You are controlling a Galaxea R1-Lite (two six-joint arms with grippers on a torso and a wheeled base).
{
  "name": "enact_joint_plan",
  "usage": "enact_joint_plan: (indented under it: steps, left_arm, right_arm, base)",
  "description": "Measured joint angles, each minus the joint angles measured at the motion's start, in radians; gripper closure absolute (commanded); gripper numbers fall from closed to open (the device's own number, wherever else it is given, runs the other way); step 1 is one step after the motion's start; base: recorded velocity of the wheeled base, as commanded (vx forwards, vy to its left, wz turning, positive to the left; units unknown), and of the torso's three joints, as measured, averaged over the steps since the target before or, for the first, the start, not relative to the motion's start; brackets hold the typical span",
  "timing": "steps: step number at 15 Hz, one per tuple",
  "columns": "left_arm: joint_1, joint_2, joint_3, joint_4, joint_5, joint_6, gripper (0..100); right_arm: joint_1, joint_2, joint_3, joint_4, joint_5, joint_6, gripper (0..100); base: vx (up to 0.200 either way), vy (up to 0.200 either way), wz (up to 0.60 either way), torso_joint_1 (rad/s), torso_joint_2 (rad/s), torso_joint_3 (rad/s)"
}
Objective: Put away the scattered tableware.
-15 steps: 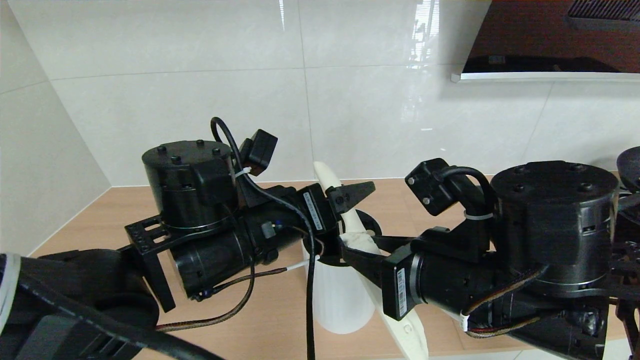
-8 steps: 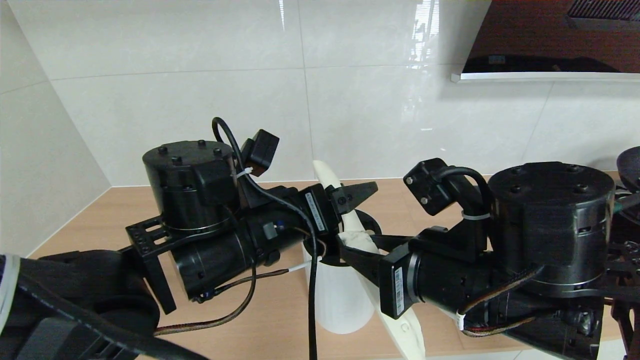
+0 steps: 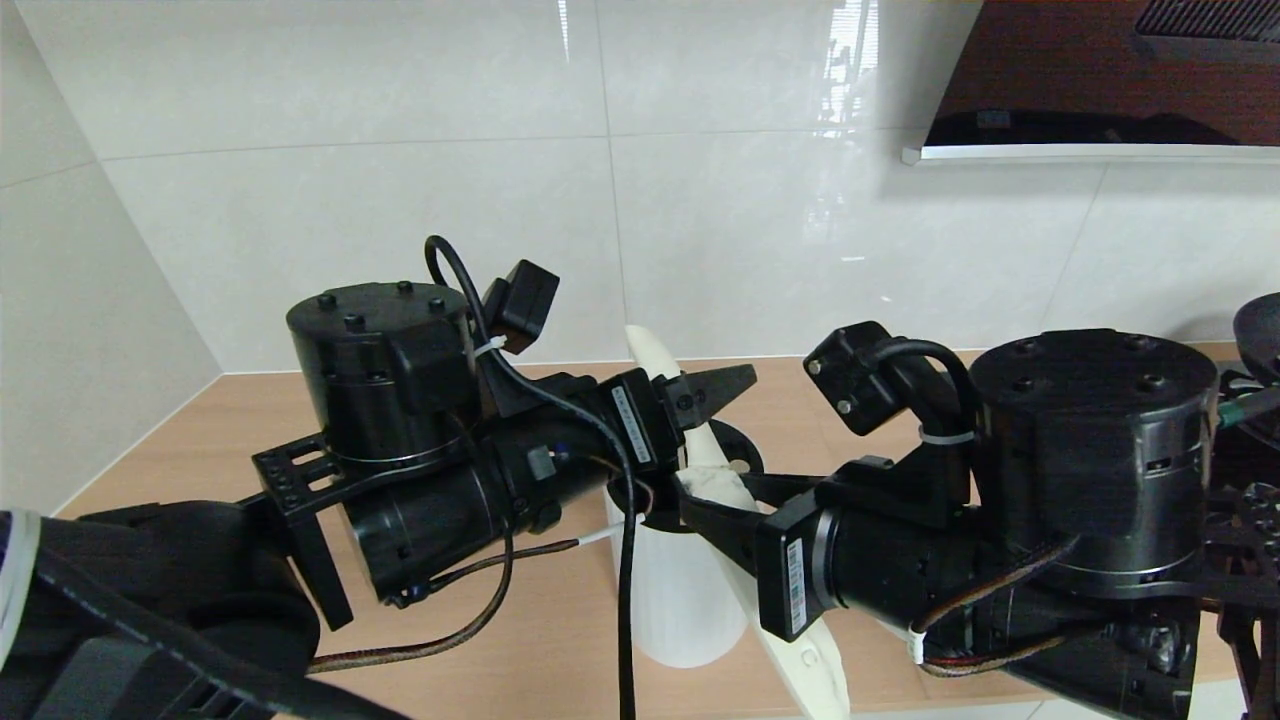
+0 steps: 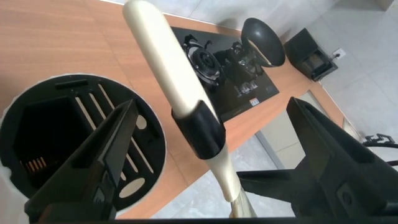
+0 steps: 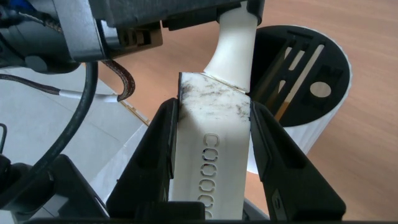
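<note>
A cream spatula (image 3: 655,362) hangs tilted over a white utensil holder (image 3: 682,600) on the wooden counter. My right gripper (image 3: 738,497) is shut on its wide blade (image 5: 214,152), one finger on each side. My left gripper (image 3: 692,438) stands open around the handle (image 4: 166,68), its fingers (image 4: 118,140) well apart and not touching it. A black band rings the handle between those fingers. The holder's black slotted top (image 4: 144,144) lies just below the spatula, and in the right wrist view the holder (image 5: 318,81) sits behind the blade.
A black stove (image 4: 211,62) with a dark pan (image 4: 264,40) lies on the counter beyond the holder; the pan's edge (image 3: 1260,335) is at far right. A range hood (image 3: 1100,80) hangs at upper right. A tiled wall backs the counter (image 3: 200,430).
My right arm has edged slightly to the left with the spatula in its grip. The left gripper has stayed open around the handle.
</note>
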Motion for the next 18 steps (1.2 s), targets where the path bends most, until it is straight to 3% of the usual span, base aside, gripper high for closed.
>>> enact_joint_plan:
  steps: [1, 2, 12, 16, 17, 18]
  left_arm:
    - [0.0, 0.0, 0.0, 0.0, 0.0, 0.0, 0]
    - [0.0, 0.0, 0.0, 0.0, -0.001, 0.0, 100]
    - [-0.001, 0.005, 0.003, 0.0, -0.007, 0.0, 100]
    - [0.0, 0.004, -0.001, 0.0, -0.006, -0.019, 100]
    - [0.001, 0.003, -0.001, 0.0, -0.006, -0.019, 100]
    - [0.001, 0.002, -0.001, 0.005, -0.006, -0.02, 100]
  right_arm:
    - [0.0, 0.0, 0.0, 0.0, 0.0, 0.0, 100]
    - [0.0, 0.0, 0.0, 0.0, 0.0, 0.0, 100]
    - [-0.001, -0.004, 0.009, -0.041, -0.022, -0.003, 100]
    - [-0.001, -0.004, 0.007, -0.044, -0.036, -0.001, 100]
    - [-0.001, -0.004, 0.006, -0.045, -0.036, -0.001, 0]
    - [-0.002, -0.004, 0.003, -0.05, -0.04, 0.0, 0]
  base:
    - [0.0, 0.0, 0.0, 0.0, 0.0, 0.0]
    - [0.0, 0.0, 0.0, 0.0, 0.0, 0.0]
    - [0.0, 0.0, 0.0, 0.0, 0.0, 0.0]
    - [0.0, 0.0, 0.0, 0.0, 0.0, 0.0]
    - [0.0, 0.0, 0.0, 0.0, 0.0, 0.0]
    - [0.0, 0.0, 0.0, 0.0, 0.0, 0.0]
